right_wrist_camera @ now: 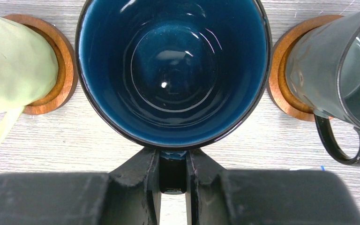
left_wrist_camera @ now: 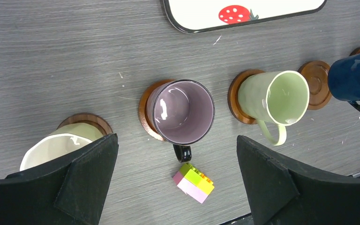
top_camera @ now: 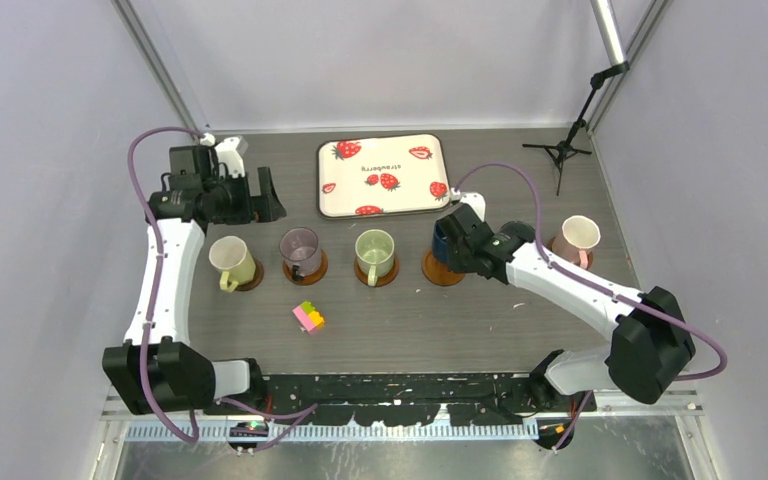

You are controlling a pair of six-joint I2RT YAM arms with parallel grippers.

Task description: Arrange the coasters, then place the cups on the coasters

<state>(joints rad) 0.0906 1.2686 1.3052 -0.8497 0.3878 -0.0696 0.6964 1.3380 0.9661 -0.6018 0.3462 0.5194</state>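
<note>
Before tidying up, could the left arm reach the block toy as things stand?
Probably yes: the left gripper is open and empty, and the block toy lies uncovered, just clear of the purple mug.

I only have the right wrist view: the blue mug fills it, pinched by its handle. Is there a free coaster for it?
Observer: Yes. A bare coaster sits right of the green mug; the blue mug is not seated on it yet.
Operator: Where is the left gripper?
Observer: The left gripper hangs open, holding nothing, beyond the cream mug.
Operator: Anything loose nearby?
Observer: A small block toy lies in front of the purple mug.
</note>
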